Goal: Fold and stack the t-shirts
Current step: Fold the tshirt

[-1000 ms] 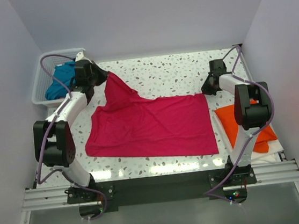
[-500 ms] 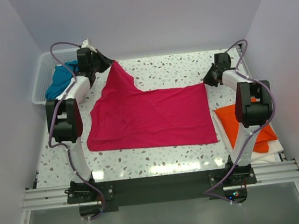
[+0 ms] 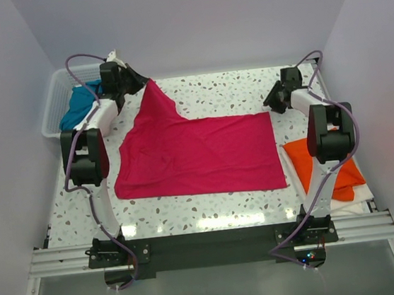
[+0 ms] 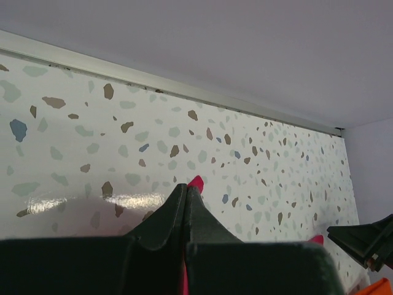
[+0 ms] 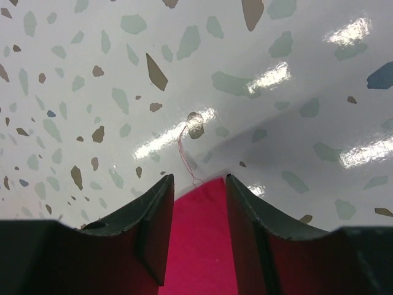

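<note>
We see left end effector [image 4: 186,188] clamped on pink shirt [image 3: 198,154] near basket [image 3: 51,111]; right end effector [image 5: 199,179] apart, astride its corner; orange shirt [image 3: 300,158] nearby.

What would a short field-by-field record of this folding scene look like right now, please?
Crimson-pink t-shirt: spread on the speckled table, far-left corner lifted
Left gripper: shut on that lifted corner
Right gripper: open, fingers either side of the shirt's far-right corner
Orange t-shirt: lying at the table's right side, by the right arm
Teal-blue t-shirt: bunched in the white basket, far left
</note>
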### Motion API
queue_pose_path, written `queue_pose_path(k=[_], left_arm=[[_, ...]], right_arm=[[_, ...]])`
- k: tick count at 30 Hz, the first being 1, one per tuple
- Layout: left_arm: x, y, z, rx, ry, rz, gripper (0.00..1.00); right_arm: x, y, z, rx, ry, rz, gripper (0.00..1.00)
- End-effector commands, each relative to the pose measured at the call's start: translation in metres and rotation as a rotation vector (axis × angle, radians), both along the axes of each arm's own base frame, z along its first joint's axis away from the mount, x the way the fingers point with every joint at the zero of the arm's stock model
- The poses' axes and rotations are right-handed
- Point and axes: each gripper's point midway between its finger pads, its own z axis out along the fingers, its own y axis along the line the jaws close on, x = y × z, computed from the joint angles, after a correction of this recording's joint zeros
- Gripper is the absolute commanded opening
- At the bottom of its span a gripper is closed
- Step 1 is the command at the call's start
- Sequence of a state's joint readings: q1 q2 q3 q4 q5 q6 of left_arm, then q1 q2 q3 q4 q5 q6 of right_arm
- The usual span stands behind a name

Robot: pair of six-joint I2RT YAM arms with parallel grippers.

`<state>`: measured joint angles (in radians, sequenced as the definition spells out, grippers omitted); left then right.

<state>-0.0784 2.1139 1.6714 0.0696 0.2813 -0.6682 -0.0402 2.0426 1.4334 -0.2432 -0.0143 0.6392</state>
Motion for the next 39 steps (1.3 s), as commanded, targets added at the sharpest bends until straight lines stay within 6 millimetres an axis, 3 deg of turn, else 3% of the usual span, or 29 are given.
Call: queue_pose_path(k=[1,13,14,17,19,30,39], left_arm=[[0.011,0.005,0.024,0.008,-0.076,-0.011,0.0],[0.015,0.004,0.016,-0.004,-0.063,-0.015,0.0],[0.017,0.003,0.018,-0.005,-0.069,-0.015,0.0],[0.022,0.003,0.017,-0.003,-0.065,-0.015,0.0],[0.025,0.003,0.015,0.0,-0.064,-0.016,0.0],[0.03,0.0,0.036,0.012,-0.097,-0.042,0.0],[0.015,0.003,0.044,0.018,-0.092,-0.046,0.0]], right_arm=[[0.005,-0.008,0.0,-0.031,0.02,-0.02,0.43],[-0.002,0.001,-0.02,-0.044,0.077,0.003,0.36],[-0.001,0.002,-0.02,-0.04,0.072,0.005,0.26],[0.002,0.005,-0.016,-0.024,0.058,0.016,0.14],[0.004,0.005,-0.011,-0.02,0.05,0.019,0.0],[0.011,0.004,0.034,0.016,-0.115,0.014,0.0],[0.0,-0.006,0.047,0.027,-0.152,-0.015,0.0]])
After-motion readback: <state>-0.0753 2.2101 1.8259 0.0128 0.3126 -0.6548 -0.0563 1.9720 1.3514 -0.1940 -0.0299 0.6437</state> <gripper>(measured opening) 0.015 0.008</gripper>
